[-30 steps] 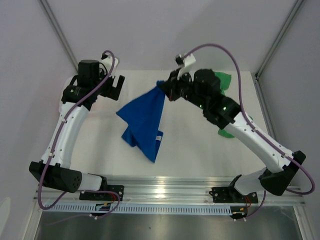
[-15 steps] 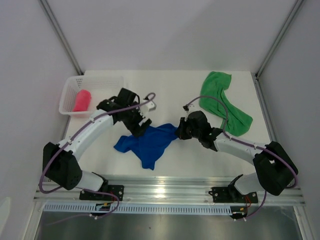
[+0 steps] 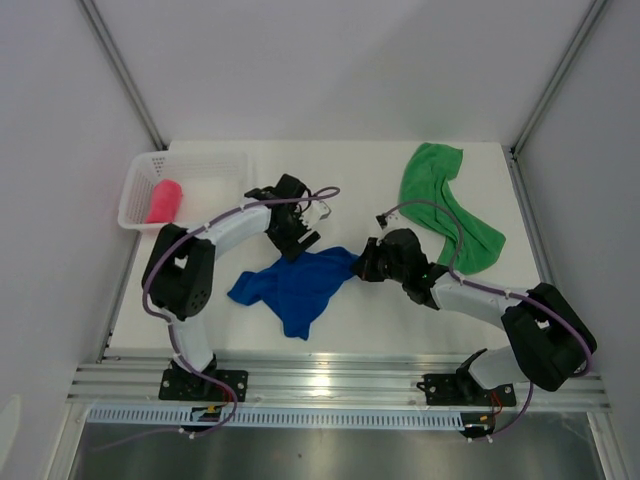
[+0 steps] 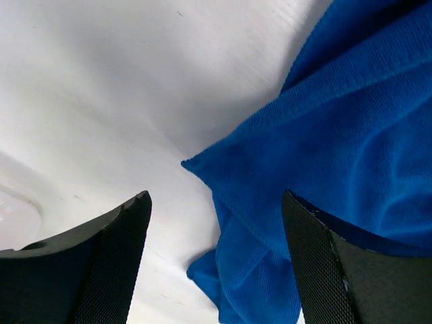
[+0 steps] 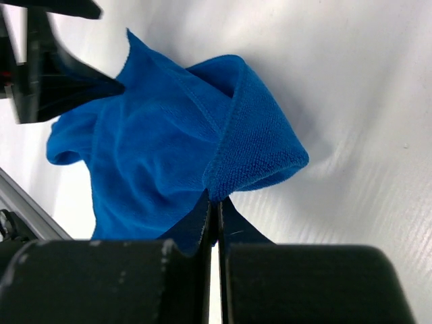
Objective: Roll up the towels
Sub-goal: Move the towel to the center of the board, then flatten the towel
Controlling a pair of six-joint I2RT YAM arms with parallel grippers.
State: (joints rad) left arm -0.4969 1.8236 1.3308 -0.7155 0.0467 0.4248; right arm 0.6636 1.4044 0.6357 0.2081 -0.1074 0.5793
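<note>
Three towels are showing in the overhead view: the blue towel (image 3: 295, 285) is lying crumpled on the desk (image 3: 400, 320) between the two arms, the green towel (image 3: 445, 200) is sprawling unrolled toward the far right corner, and the pink towel (image 3: 165, 200) is sitting in the basket (image 3: 190, 156), looking rolled. The left arm (image 3: 220, 222) is arching in low, with the left fingers (image 3: 300, 243) pointing down at the blue towel's far edge. The right arm (image 3: 470, 295) is stretching flat across the desk, its right fingers (image 3: 362, 265) meeting the cloth's right corner. In the left wrist view, the left fingers (image 4: 115, 250) are standing apart and holding nothing, with a blue corner lying on the desk between and ahead of them. In the right wrist view, the right fingers (image 5: 233, 233) are pressing together on a folded hem of the blue towel. Doing this step well is probably calling for the left fingers to drop squarely over that free corner and pinch a single layer, so both arms can pull the cloth flat before any rolling.
</note>
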